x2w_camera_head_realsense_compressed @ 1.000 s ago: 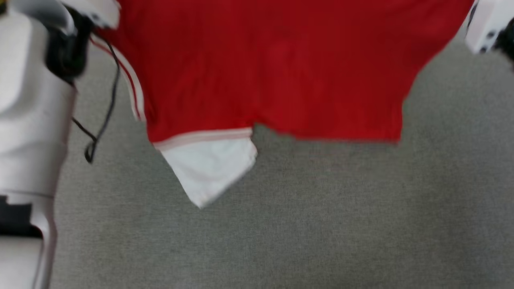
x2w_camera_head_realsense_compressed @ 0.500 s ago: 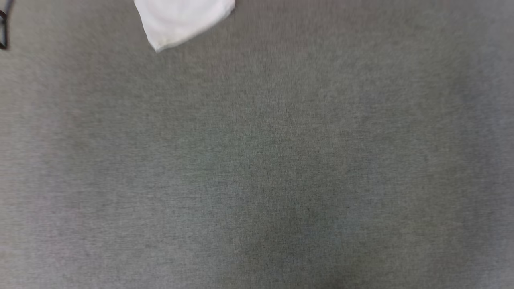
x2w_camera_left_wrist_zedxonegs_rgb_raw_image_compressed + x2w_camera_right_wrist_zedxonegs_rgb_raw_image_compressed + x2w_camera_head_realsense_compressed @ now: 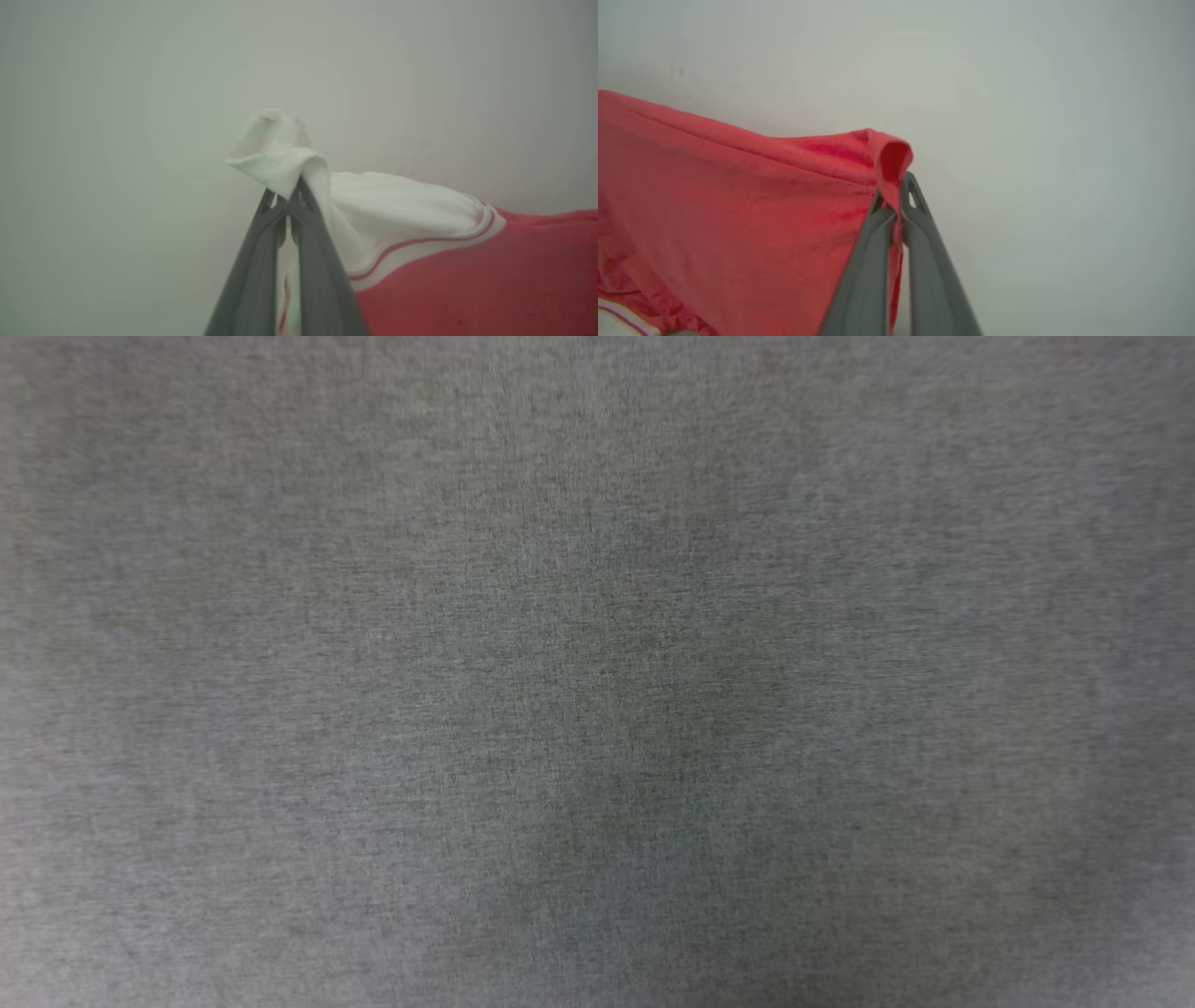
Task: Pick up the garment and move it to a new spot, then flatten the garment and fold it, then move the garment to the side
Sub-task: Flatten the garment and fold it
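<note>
Transport is looking like the step in hand: the red jersey-style garment with white short sleeves and red-and-white striped trim (image 3: 467, 280) is hanging in the air between the two arms. The left gripper (image 3: 286, 198), its two long dark fingers pressed together, is pinching a bunched fold of white sleeve cloth. The right gripper (image 3: 896, 207), likewise clamped tight, is pinching a red edge of the body, which is draping away to that view's left. A plain grey woven surface (image 3: 597, 672) is lying under the head camera. The next move is probably calling for lowering the cloth onto that surface with both pinches held well apart, so it is spreading flat rather than bunching.
</note>
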